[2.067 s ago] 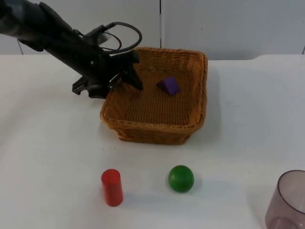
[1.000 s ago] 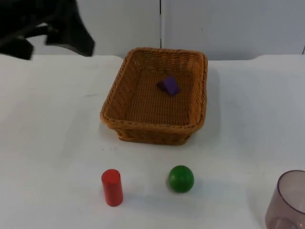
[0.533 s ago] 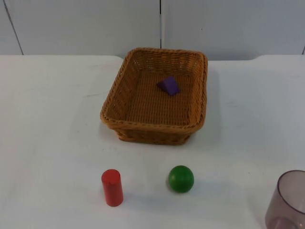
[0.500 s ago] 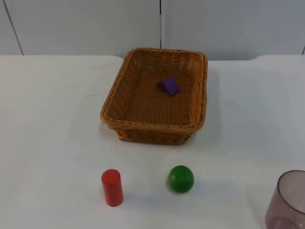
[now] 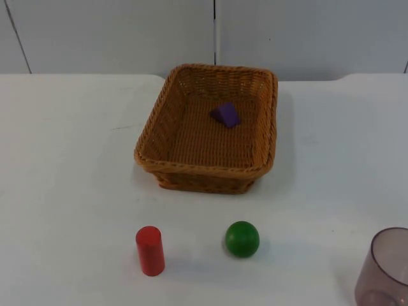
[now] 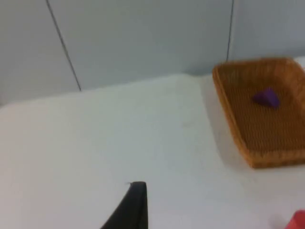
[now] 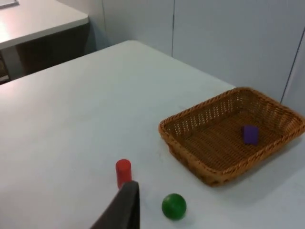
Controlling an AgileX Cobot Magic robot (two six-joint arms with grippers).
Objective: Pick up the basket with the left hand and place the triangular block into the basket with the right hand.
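Woven wicker basket [image 5: 167,115], brown, rough and matt. Inside, purple triangular block [image 5: 225,115], smooth, matt. Red cylinder [image 5: 150,250] and green ball [image 5: 242,239], smooth with a faint sheen. Translucent smoky plastic cup [image 5: 384,268], glossy. White bench [image 5: 64,191], smooth and matt.

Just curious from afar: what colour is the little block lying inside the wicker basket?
Purple. The triangular block in the basket shows best in the top view.

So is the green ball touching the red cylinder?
Apart. The top view shows bare table between the green ball and the red cylinder; the right wrist view shows the same gap.
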